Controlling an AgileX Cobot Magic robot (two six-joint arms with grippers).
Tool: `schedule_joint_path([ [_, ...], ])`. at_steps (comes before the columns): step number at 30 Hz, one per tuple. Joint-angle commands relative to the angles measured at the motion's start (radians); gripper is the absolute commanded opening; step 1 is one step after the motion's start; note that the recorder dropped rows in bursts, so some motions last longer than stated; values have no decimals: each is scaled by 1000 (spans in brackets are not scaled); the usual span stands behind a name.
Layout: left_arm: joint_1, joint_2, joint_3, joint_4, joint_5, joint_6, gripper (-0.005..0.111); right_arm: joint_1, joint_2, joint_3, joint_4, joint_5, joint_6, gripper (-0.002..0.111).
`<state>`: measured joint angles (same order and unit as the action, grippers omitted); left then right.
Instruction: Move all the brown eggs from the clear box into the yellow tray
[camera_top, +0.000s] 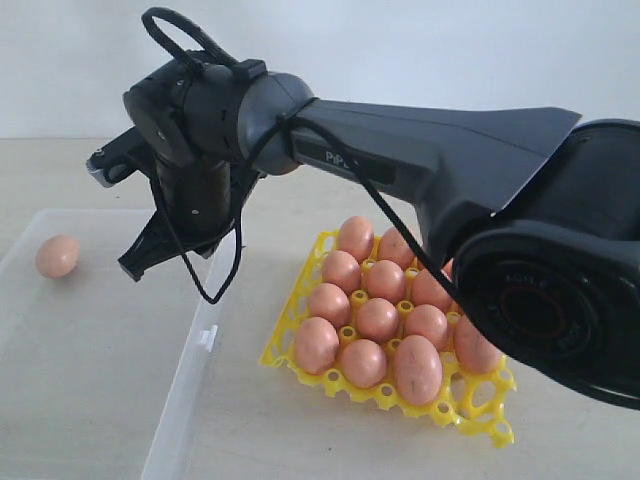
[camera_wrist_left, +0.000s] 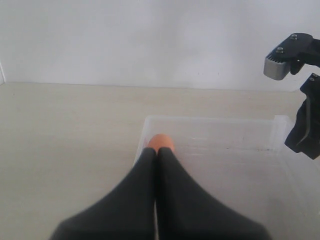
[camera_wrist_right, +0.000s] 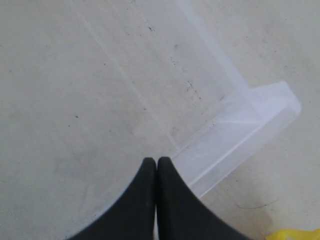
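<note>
**One egg left in the box**

Hanging over the clear box (camera_top: 183, 390) wall nearest the yellow tray (camera_top: 478, 404) on the right arm (camera_top: 400, 160), right jaws pressed together, gripping that wall; likely pulling the box closer to the tray. Only one brown egg (camera_top: 57, 256) in view inside the box, on the side away from the tray, well apart from those jaws. A dozen or so eggs (camera_top: 378, 318) seated in the tray on the worktop (camera_top: 300, 430), one per cup to stop rolling. Left jaws closed too, empty, pointed at that last egg. Nearly done, by the look.
</note>
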<state>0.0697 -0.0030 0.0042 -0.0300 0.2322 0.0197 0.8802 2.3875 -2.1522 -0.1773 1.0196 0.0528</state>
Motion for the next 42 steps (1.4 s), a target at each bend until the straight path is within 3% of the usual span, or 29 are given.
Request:
schedule_joint_path([
  [1, 1, 3, -4, -5, 0, 1, -4, 0, -2, 1, -40, 22, -7, 0],
  [42, 1, 3, -4, -5, 0, 1, -4, -4, -2, 1, -194, 201, 2, 0],
])
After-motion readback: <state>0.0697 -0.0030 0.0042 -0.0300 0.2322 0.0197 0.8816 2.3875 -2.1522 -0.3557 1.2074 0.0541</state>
